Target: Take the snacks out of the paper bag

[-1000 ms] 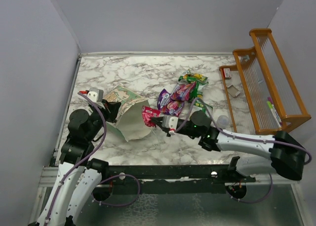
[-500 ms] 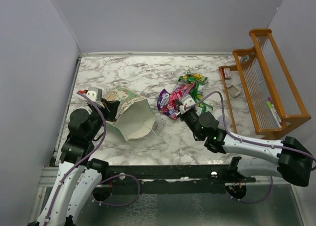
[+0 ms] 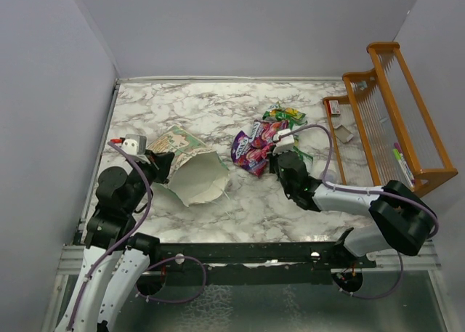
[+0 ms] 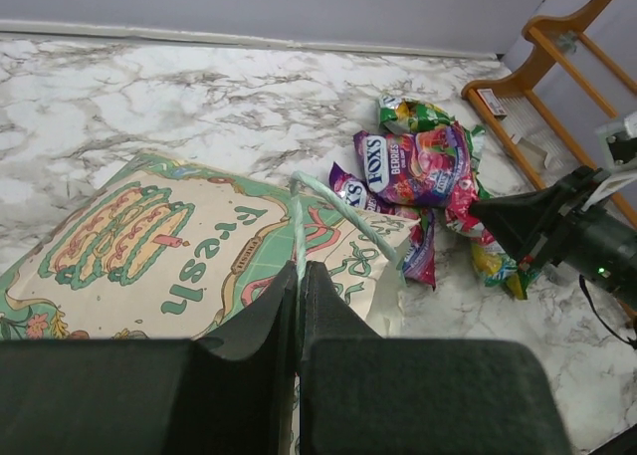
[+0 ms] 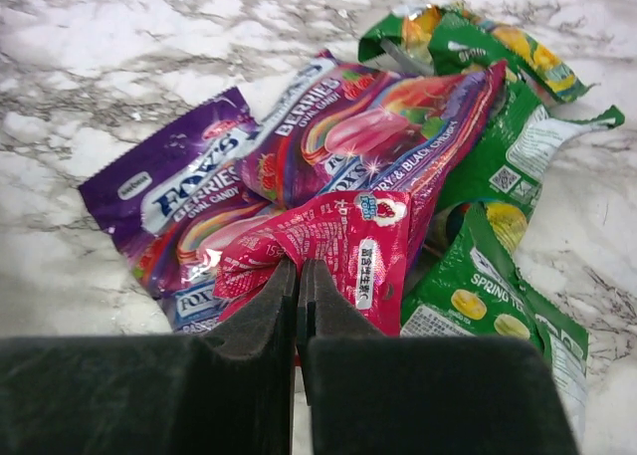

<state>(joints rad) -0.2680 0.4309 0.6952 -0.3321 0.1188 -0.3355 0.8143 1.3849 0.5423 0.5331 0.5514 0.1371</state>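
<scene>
**Snacks piled on the counter, both grippers clamped**

The paper bag point(image 3: 190, 173) lies on its side near the left edge of the counter point(image 3: 218, 107). Its printed face is up and its cream-white mouth opens toward the near edge. The left gripper point(image 3: 163, 165) sits at the bag's left end. In the left wrist view its 2 fingers point(image 4: 269, 326) are pressed together on the bag's thin pale-green handle, which loops up just beyond the tips.

The snacks point(image 3: 265, 139) lie in 1 heap right of the counter's middle, between the bag and the orange rack point(image 3: 385, 121) at the right edge. They are close to the bag.

The right gripper point(image 3: 273, 156) reaches the near side of that heap. In the right wrist view its jaws are together, pinching the crumpled near corner of a pink packet point(image 5: 343, 241). That packet lies on top of 2 purple packets point(image 5: 169, 206), which overlap each other on the marble. Green packets point(image 5: 498, 276) lie to the right of and behind them, touching the purple ones. 1 of them point(image 5: 468, 39) is at the far end of the heap.

A small translucent cup point(image 3: 329, 176) stands just beside the right arm, between the heap and the rack.
</scene>
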